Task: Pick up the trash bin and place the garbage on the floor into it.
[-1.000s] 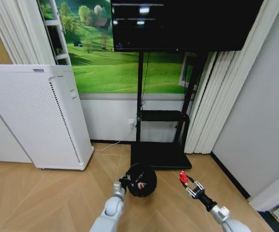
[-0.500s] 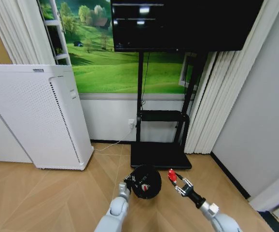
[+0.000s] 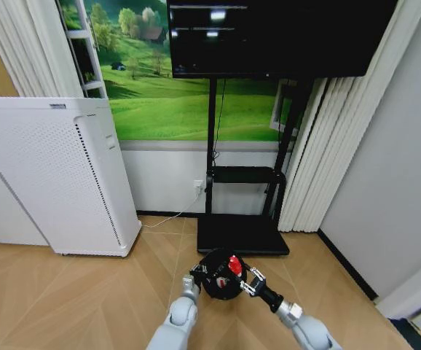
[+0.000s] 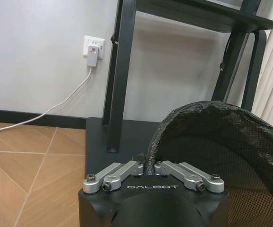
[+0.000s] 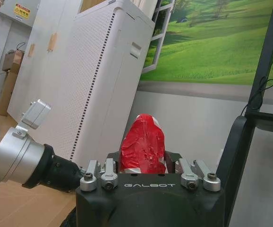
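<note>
Red-and-white crinkled wrapper (image 5: 143, 142), a piece of the garbage, is sitting clamped between the fingers of the right gripper (image 3: 235, 271), standing up out of the jaws like a crumpled foil cone. In the head view this gripper is hanging directly over the open mouth of the trash bin (image 3: 218, 275), so the wrapper's way into the bin is straight down from the fingertips; the drop, as I judge it, is turning on that one alignment, and it is looking good, with the red piece inside the rim's outline rather than over the edge.

Just beside it, the left gripper (image 3: 197, 273) is pinching the bin's near rim (image 4: 183, 124) and holding the bin up off the wooden floor (image 3: 72, 299). The rim is wrapped in a wrinkled, glossy black liner, soft and thin, while the wall below it is a dark mesh, round and slightly tapered.

Beyond both grippers, a black metal stand (image 3: 243, 233) is resting on its flat base against the wall, and farther to the left gripper's side a tall white perforated appliance (image 3: 50, 175) is standing.
</note>
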Tool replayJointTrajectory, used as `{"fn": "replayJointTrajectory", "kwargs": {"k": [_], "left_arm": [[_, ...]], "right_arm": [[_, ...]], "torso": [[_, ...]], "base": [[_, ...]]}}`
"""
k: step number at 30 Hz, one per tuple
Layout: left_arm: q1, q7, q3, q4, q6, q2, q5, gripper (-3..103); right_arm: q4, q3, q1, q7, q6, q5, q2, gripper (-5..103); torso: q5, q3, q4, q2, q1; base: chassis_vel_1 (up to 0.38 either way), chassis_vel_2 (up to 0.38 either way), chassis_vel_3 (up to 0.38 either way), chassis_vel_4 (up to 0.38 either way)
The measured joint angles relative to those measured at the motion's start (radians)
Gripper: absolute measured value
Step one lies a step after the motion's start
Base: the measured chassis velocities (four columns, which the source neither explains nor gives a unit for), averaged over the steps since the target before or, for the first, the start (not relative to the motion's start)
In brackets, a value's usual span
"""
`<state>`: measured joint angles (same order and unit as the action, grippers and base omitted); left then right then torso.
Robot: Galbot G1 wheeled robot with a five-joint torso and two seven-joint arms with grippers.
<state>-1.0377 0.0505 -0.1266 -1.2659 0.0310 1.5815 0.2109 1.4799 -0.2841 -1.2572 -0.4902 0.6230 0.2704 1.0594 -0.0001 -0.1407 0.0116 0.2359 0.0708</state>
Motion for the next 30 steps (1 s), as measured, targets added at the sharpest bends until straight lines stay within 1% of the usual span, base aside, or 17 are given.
{"fn": "replayJointTrajectory", "kwargs": {"k": [7, 15, 30], "left_arm": [[-0.012, 0.0, 0.005, -0.012, 0.0, 0.0, -0.003, 4], [-0.014, 0.0, 0.005, -0.016, 0.001, -0.002, -0.005, 4], [-0.019, 0.0, 0.007, -0.024, 0.001, -0.007, -0.006, 4]], "right_arm": [[-0.029, 0.023, 0.033, 0.013, -0.006, -0.005, 0.012, 49], [-0.03, 0.015, 0.03, 0.013, -0.007, -0.003, -0.001, 49], [-0.029, 0.012, 0.024, 0.011, -0.007, -0.006, 0.0, 49]], "torso": [[0.0, 0.0, 0.0, 0.0, 0.0], [0.0, 0.0, 0.0, 0.0, 0.0], [0.0001, 0.0, 0.0, 0.0, 0.0]], "base": [[0.0, 0.0, 0.0, 0.0], [0.0, 0.0, 0.0, 0.0], [0.0, 0.0, 0.0, 0.0]]}}
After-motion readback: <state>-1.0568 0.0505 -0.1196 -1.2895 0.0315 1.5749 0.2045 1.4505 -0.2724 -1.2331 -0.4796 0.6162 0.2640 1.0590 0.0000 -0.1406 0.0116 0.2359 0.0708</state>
